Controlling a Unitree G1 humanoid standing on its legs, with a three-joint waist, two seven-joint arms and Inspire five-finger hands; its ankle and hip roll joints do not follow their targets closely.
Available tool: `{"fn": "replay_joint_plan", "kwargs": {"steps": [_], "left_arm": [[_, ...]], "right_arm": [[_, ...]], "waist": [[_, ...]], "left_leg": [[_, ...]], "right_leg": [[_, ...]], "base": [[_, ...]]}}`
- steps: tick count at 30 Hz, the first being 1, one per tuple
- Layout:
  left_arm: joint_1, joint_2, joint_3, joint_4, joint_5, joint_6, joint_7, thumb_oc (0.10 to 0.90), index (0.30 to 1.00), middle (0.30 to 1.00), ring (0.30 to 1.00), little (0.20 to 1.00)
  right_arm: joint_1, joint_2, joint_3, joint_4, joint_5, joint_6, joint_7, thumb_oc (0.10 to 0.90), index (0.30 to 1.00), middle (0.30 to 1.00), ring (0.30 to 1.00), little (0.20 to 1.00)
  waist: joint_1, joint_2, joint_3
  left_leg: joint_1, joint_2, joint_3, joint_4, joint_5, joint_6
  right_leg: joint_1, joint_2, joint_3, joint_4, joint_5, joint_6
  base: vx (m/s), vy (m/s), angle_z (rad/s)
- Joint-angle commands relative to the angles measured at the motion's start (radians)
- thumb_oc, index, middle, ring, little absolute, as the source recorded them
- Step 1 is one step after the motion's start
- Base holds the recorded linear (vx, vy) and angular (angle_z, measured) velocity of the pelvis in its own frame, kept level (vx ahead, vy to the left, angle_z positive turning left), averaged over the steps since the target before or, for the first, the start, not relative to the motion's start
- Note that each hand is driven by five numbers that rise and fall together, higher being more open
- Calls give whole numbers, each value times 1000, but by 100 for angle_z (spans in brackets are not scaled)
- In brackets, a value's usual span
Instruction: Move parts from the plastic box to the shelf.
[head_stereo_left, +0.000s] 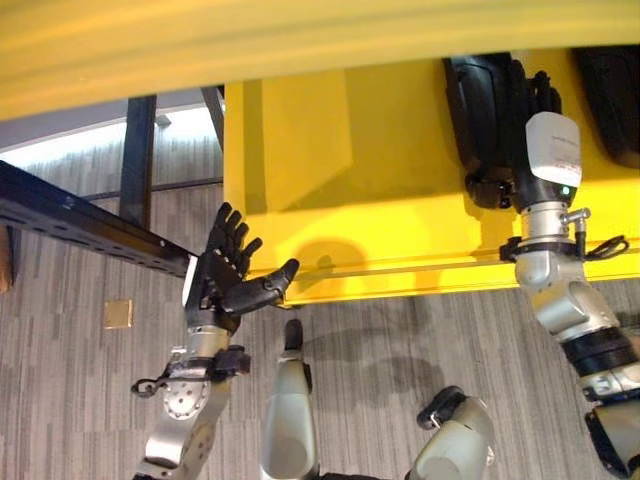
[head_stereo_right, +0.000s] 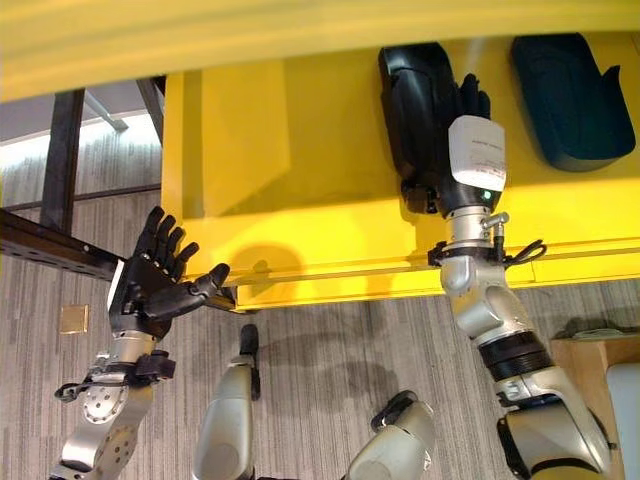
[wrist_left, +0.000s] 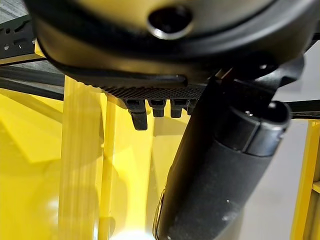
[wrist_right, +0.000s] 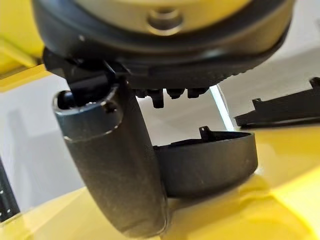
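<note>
Right hand (head_stereo_right: 440, 130) open against black part (head_stereo_right: 415, 100) in yellow box (head_stereo_right: 290, 180)

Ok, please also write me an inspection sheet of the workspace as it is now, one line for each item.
Surface: grey striped carpet floor.
Job's things: yellow plastic box holds a black moulded part and a dark teal moulded part; dark metal shelf rail to its left.
Clutter: small brass floor plate.
Hands: left hand open, at the box's outer corner; right hand inside the box, against the black part.
Cables: nothing seen.
Surroundings: wooden furniture at the lower right.
</note>
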Motion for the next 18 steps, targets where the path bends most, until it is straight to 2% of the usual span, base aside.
{"fn": "replay_joint_plan", "kwargs": {"steps": [1, 9, 18], "left_arm": [[38, 51, 49, -40, -5, -6, -8, 900, 1000, 1000, 1000, 1000], [52, 57, 70, -47, -14, -3, -14, 900, 1000, 1000, 1000, 1000], [59, 59, 77, -50, -20, -3, -15, 900, 1000, 1000, 1000, 1000]], "right_arm": [[-136, -49, 5, -85, -51, -69, -6, 900, 1000, 1000, 1000, 1000], [-150, -132, 74, -100, -70, -94, 73, 900, 1000, 1000, 1000, 1000], [-157, -178, 125, -103, -68, -111, 120, 900, 1000, 1000, 1000, 1000]], "waist": [[-23, -31, -18], [-19, -39, -18], [-19, -42, -18]], "left_leg": [[144, 33, 55, 52, -173, 43], [142, 39, 55, 51, -170, 39], [140, 42, 57, 52, -171, 37]], "right_leg": [[-58, 5, 42, 1, 196, 18], [-62, 9, 38, 3, 200, 19], [-68, 9, 43, 7, 202, 20]], "base": [[0, 0, 0], [0, 0, 0], [0, 0, 0]]}}
